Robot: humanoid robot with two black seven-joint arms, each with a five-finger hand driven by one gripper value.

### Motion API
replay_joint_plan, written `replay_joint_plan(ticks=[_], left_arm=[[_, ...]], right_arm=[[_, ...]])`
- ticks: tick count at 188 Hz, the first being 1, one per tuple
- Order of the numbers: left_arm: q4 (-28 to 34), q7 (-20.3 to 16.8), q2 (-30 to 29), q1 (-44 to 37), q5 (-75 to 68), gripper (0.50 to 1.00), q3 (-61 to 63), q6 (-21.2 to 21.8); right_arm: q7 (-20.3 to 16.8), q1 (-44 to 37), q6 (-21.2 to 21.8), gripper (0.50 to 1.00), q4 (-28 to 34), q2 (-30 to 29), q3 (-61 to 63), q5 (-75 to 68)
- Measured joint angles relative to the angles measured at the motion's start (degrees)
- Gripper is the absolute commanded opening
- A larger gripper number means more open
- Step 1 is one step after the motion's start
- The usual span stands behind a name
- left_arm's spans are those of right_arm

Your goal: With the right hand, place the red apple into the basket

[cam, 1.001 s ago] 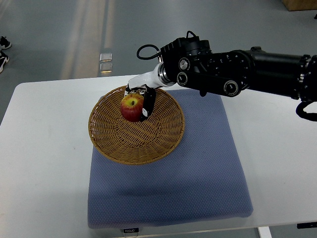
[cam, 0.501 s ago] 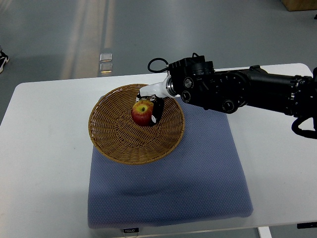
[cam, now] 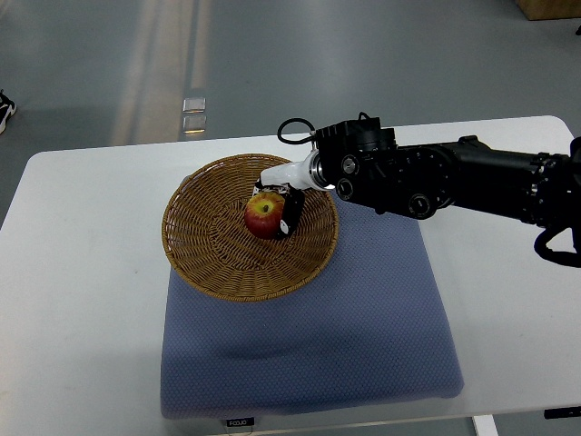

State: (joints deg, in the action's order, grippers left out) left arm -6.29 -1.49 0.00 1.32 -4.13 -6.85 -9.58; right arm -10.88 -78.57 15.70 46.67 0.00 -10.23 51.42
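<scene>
red apple (cam: pixel 264 215) lowered into basket (cam: pixel 204 245), right robot hand (cam: pixel 283 202) still gripping

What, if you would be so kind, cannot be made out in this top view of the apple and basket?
- Whether the red apple rests on the basket floor: the steep downward angle hides it.
- The right robot hand fingers' far side: behind the apple.
- The right arm's shoulder end: cut off at the right edge.
- The left arm: out of view.

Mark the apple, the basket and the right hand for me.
red apple (cam: pixel 264 216), top view, its upper skin.
basket (cam: pixel 204 236), top view, bare woven floor.
right hand (cam: pixel 283 202), top view, middle of hand.
</scene>
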Motion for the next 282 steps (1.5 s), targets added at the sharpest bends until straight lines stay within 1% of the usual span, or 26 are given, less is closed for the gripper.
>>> replay_joint_plan(ticks=[3,4,10,19,20,22,26,38,58,124,157,168,187,203,225,237,249,261,282], left_arm=[[0.0,0.0,0.0,0.0,0.0,1.0,0.0,0.0],[0.0,0.0,0.0,0.0,0.0,1.0,0.0,0.0],[0.0,0.0,0.0,0.0,0.0,1.0,0.0,0.0],[0.0,0.0,0.0,0.0,0.0,1.0,0.0,0.0],[0.0,0.0,0.0,0.0,0.0,1.0,0.0,0.0],[0.0,0.0,0.0,0.0,0.0,1.0,0.0,0.0],[0.0,0.0,0.0,0.0,0.0,1.0,0.0,0.0],[0.0,0.0,0.0,0.0,0.0,1.0,0.0,0.0],[0.0,0.0,0.0,0.0,0.0,1.0,0.0,0.0],[0.0,0.0,0.0,0.0,0.0,1.0,0.0,0.0],[0.0,0.0,0.0,0.0,0.0,1.0,0.0,0.0],[0.0,0.0,0.0,0.0,0.0,1.0,0.0,0.0],[0.0,0.0,0.0,0.0,0.0,1.0,0.0,0.0],[0.0,0.0,0.0,0.0,0.0,1.0,0.0,0.0],[0.0,0.0,0.0,0.0,0.0,1.0,0.0,0.0],[0.0,0.0,0.0,0.0,0.0,1.0,0.0,0.0],[0.0,0.0,0.0,0.0,0.0,1.0,0.0,0.0],[0.0,0.0,0.0,0.0,0.0,1.0,0.0,0.0],[0.0,0.0,0.0,0.0,0.0,1.0,0.0,0.0]], right_arm=[[0.0,0.1,-0.1,0.756,0.0,0.0,0.0,0.0],[0.0,0.1,-0.1,0.784,0.0,0.0,0.0,0.0],[0.0,0.3,-0.2,0.811,0.0,0.0,0.0,0.0],[0.1,0.5,-0.3,0.811,0.0,0.0,0.1,0.0],[0.1,0.5,-0.3,0.876,0.0,0.0,0.1,0.0],[0.1,0.5,-0.3,0.887,0.0,0.0,0.1,0.0],[0.1,0.6,-0.3,0.899,0.0,0.0,0.1,0.0],[0.1,0.8,-0.3,0.915,0.0,0.0,0.2,0.0],[0.2,0.9,-0.3,0.923,0.0,0.0,0.3,-0.4],[0.3,1.2,-0.2,0.924,0.1,0.0,2.1,-1.0],[0.3,-0.8,0.8,0.924,0.7,0.0,4.1,-1.5],[0.0,-2.0,1.9,0.924,1.3,0.0,5.4,-2.2],[-0.3,-5.1,5.7,0.924,2.2,0.4,7.8,-4.3],[-0.5,-7.0,8.4,0.924,2.6,3.3,10.2,-6.5],[-0.6,-7.4,9.7,0.924,2.4,8.8,15.5,-10.8],[-0.3,-6.4,9.4,0.924,1.8,11.8,20.3,-15.8],[0.0,-3.9,8.4,0.924,0.8,13.4,25.2,-21.5],[0.1,-0.5,6.5,0.924,-0.2,14.6,30.6,-27.1],[0.2,5.8,3.2,0.924,-1.2,15.4,39.9,-32.2]])
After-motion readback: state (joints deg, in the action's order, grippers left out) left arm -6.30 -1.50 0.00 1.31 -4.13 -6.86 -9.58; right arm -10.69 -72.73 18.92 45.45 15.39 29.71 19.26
